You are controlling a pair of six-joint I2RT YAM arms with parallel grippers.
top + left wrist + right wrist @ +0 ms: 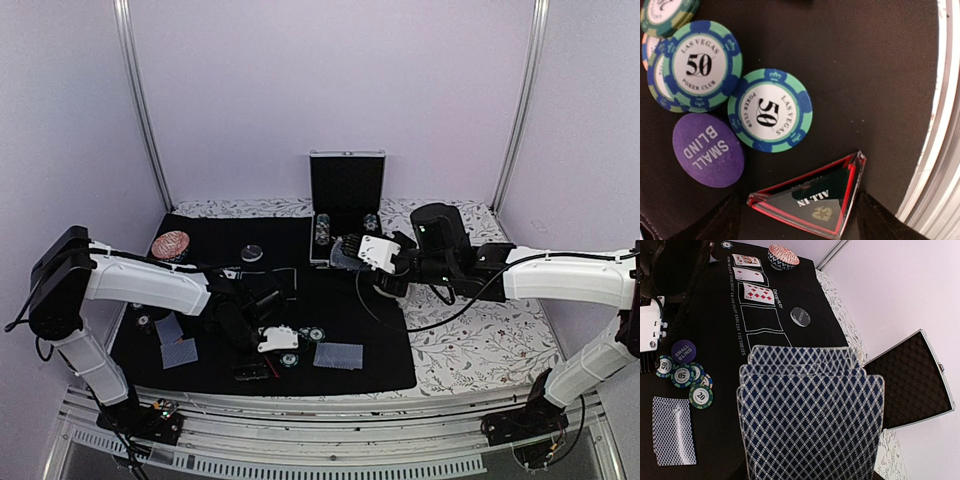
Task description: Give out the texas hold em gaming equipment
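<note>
While right end effector [350, 252] clamps fanned cards [810, 415], left end effector [797, 222] straddles "ALL IN" triangle [812, 199], grip unclear.

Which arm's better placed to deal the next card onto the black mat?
Right. The right end effector holds the fanned blue diamond-backed playing cards above the black felt mat. The left end effector has no cards; its jaws straddle the red-edged triangular ALL IN marker beside the green-and-white poker chips.
</note>
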